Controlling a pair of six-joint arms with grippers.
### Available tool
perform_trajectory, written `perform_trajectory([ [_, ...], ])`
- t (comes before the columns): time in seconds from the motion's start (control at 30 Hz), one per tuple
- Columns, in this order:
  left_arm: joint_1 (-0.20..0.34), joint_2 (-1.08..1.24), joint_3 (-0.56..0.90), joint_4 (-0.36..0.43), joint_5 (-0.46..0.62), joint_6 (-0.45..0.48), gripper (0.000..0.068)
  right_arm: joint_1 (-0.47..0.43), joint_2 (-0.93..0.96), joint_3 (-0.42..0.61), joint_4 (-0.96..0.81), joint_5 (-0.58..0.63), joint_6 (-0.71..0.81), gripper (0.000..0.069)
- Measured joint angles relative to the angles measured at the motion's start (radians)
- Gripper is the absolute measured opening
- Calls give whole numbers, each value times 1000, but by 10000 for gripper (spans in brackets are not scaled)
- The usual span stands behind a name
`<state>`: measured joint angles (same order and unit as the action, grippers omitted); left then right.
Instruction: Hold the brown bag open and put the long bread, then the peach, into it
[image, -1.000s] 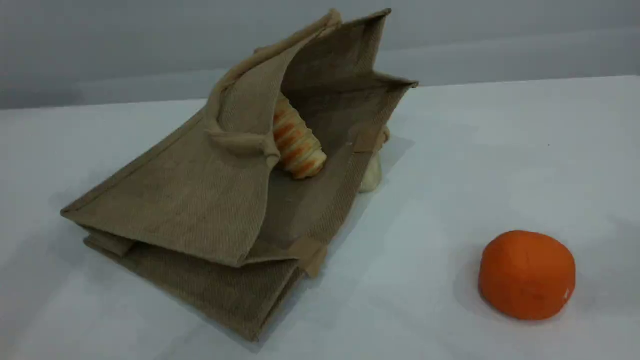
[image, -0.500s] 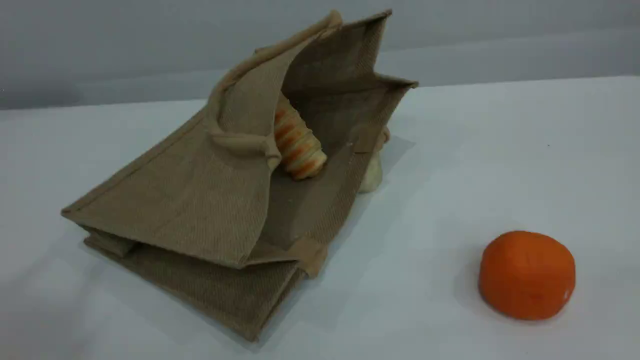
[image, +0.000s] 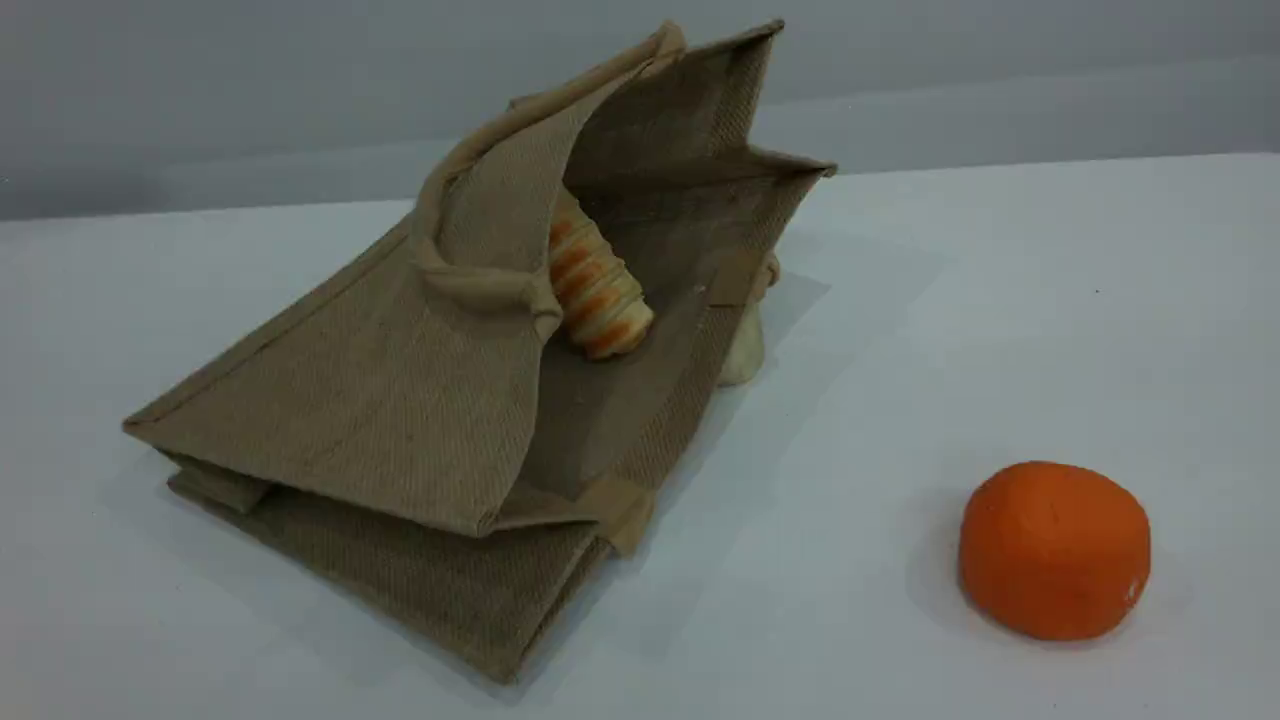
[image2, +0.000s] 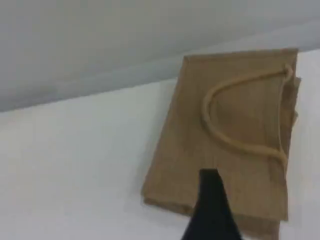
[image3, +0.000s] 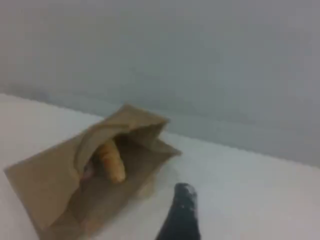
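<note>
The brown bag (image: 400, 400) lies on its side on the white table, its mouth gaping toward the right, and no gripper touches it. Inside the mouth lies the long bread (image: 592, 290), its ribbed end showing; the right wrist view also shows the long bread (image3: 111, 162) in the brown bag (image3: 55, 190). The peach is hidden. Neither gripper appears in the scene view. One dark fingertip (image2: 211, 200) of my left gripper hovers above the brown bag (image2: 240, 135) and its handle (image2: 220, 132). My right gripper's fingertip (image3: 181, 212) hangs off the bag's mouth. Nothing is held.
A bright orange ball (image: 1055, 548) sits on the table at the front right. A small pale lump (image: 742, 350) lies against the bag's far side by its mouth. A grey wall runs behind the table.
The bag's front lip has settled very slightly. A shadow over the table's left side has faded. The bread and the orange ball have not moved.
</note>
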<state>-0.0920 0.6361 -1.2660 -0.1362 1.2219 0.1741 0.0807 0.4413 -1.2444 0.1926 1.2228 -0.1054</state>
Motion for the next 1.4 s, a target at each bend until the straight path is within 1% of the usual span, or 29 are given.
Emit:
perform_trajectory([
  [0.27,0,-332,282,0,-1,0,465,0,-191,256,-1,-2,0,573],
  [0.4,0,-444,405,0,0,0,465,0,-274,361,-21,-2,-11,573],
  [0.53,0,-484,520,-1,-1,0,465,0,-343,461,-18,-12,-44,573],
  [0.67,0,-483,621,-1,-3,0,465,0,-389,559,-17,-71,-80,573],
  [0.77,0,-483,677,-1,-4,0,465,0,-396,631,-17,-111,-101,573],
  [0.87,0,-483,713,-5,-31,0,465,0,-396,696,-16,-143,-102,573],
  [0.93,0,-483,724,-33,-32,0,465,0,-396,723,-16,-152,-102,573],
  [1.07,0,-483,726,-72,-63,3,465,0,-408,736,-20,-149,-102,573],
  [1.13,0,-484,732,-75,-74,3,465,0,-424,736,-22,-148,-102,573],
  [1.23,0,-485,757,-74,-123,4,465,0,-443,736,-23,-147,-102,573],
  [1.4,0,-486,761,-73,-135,11,465,0,-441,735,-24,-147,-102,573],
])
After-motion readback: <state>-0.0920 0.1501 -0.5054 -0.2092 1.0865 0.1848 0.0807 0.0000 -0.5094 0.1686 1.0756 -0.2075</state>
